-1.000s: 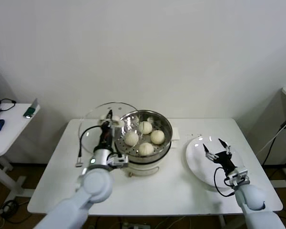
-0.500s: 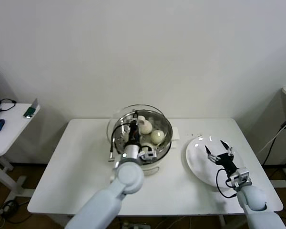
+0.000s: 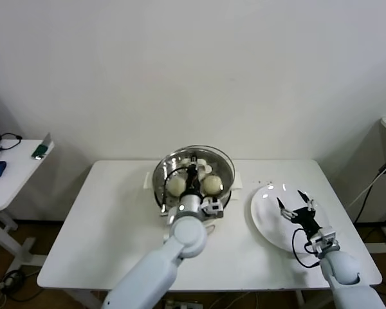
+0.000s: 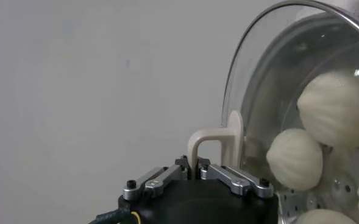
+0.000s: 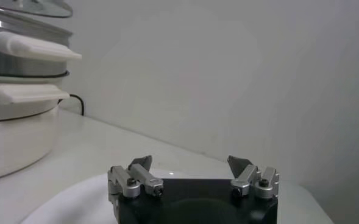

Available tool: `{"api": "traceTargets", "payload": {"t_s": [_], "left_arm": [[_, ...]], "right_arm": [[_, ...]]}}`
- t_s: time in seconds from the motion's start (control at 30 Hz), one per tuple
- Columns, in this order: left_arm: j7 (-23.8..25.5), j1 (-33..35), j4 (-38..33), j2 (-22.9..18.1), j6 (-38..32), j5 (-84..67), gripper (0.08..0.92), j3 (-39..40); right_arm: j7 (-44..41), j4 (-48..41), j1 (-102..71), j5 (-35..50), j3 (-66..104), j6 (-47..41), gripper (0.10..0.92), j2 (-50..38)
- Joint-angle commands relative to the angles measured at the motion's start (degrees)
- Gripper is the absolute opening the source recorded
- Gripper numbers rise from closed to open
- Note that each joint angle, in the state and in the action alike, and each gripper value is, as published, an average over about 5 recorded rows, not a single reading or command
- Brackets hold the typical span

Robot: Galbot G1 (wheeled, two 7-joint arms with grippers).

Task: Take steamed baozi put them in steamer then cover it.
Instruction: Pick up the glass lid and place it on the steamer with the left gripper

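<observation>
- The steamer (image 3: 194,187) is a round, shiny stainless-steel pot on a white base, standing near the middle of the white tabletop (image 3: 96,238), toward its far edge by the wall.
- The cover (image 3: 193,168), a clear glass disc with a thin metal rim, sits over the steamer's mouth; whether its rim is fully seated all round cannot be told.
- The steamed baozi (image 3: 175,185) lie inside the pot under the glass: pleated, domed, cream-white buns. Two show plainly in the head view, either side of the arm; the left wrist view shows more of them (image 4: 295,159) on the perforated metal tray.
- The left tool (image 4: 196,168) is directly above the steamer, clenched on the cover's cream handle (image 4: 219,141), an oblong loop with rounded corners rising between the two dark fingers.
- The left arm reaches up from the tabletop's near edge and hides the pot's front and the middle of the lid.
- The right tool (image 3: 294,205) hovers over a flat white plate (image 3: 267,222) at the right of the tabletop, well apart from the steamer; its fingers are spread apart and hold nothing.
- In the right wrist view the steamer's white side handle (image 5: 33,47) and the rounded white base (image 5: 11,137) stand off to one side, with bare tabletop between them and the plate.
- Bare tabletop lies to the steamer's left and along the near edge.
</observation>
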Motion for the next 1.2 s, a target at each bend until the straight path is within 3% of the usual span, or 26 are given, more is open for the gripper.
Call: {"api": "traceTargets", "payload": {"t_s": [0.03, 1.2], "left_arm": [[1.99, -1.21, 2.16, 0.20, 2.81, 0.60, 0.150, 0.85], [3.83, -1.26, 2.00, 1.82, 2.81, 0.75, 0.150, 1.47]], "right_arm": [[-0.16, -0.36, -0.02, -0.19, 0.14, 0.15, 0.823, 0.00], [-1.09, 0.38, -0.51, -0.12, 1.01, -2.49, 0.823, -0.10]]}}
